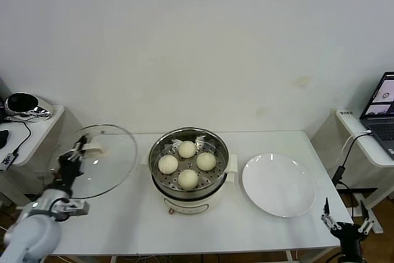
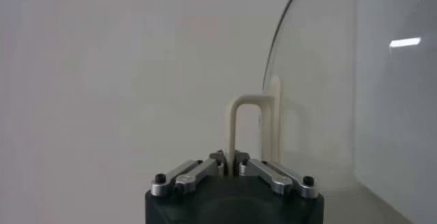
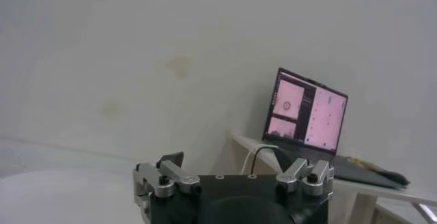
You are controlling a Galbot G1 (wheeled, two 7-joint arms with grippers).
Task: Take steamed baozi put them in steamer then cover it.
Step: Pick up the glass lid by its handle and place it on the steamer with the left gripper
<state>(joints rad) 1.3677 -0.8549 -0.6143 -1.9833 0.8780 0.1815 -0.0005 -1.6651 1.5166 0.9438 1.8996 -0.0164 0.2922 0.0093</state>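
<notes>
Several pale steamed baozi (image 1: 187,149) sit on the perforated tray inside the shiny steamer (image 1: 184,201) at the table's middle. Left of it, the round glass lid (image 1: 101,164) is held tilted above the table. My left gripper (image 1: 79,150) is shut on the lid's cream handle (image 1: 93,146). In the left wrist view the handle (image 2: 235,119) runs down between the closed jaws of the left gripper (image 2: 232,160), with the lid (image 2: 328,75) standing behind it. My right gripper (image 1: 346,220) hangs open and holds nothing, low beside the table's right front corner.
A flat white plate (image 1: 278,184) lies right of the steamer. A side table with a laptop (image 1: 383,106) and cables stands at the far right. Another side table with a shiny dark object (image 1: 23,105) stands at the far left.
</notes>
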